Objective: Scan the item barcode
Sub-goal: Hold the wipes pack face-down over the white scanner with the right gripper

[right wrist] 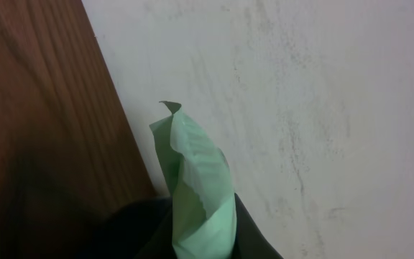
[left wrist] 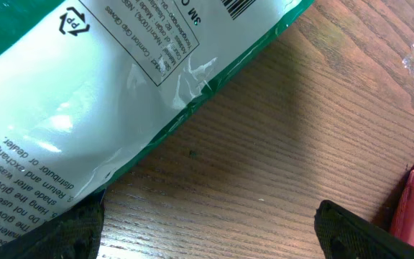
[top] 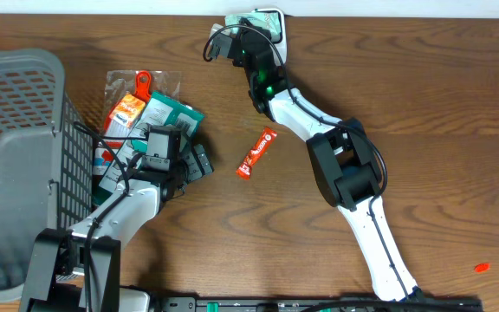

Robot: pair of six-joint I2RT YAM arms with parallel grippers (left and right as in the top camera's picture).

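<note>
1. Pale-green packet (right wrist: 196, 194): at the 12 o'clock edge of the table (top: 423, 104), sticking out past the fingertips toward the pale wall (right wrist: 300, 108).
2. Right gripper (top: 251, 33): fingers (right wrist: 131, 230) clenched on the packet's lower part. Judged: held clear of the wood so a printed face can be presented. No barcode shows in the wrist view.
3. White object (top: 272, 14): just at 3 o'clock of the packet. Possibly the scanner; cannot confirm.
4. Red snack bar (top: 256, 153): flat on the wood at 6 o'clock of the packet, well apart, untouched.
5. Left gripper (left wrist: 207, 241): jaws spread, nothing held, low over bare wood on the 9 o'clock side, beside a green-and-white pouch (left wrist: 85, 93) of the pile (top: 145, 108). Judged: staged for the next item.
6. Grey basket (top: 24, 78): 9 o'clock edge, next to the pile.
</note>
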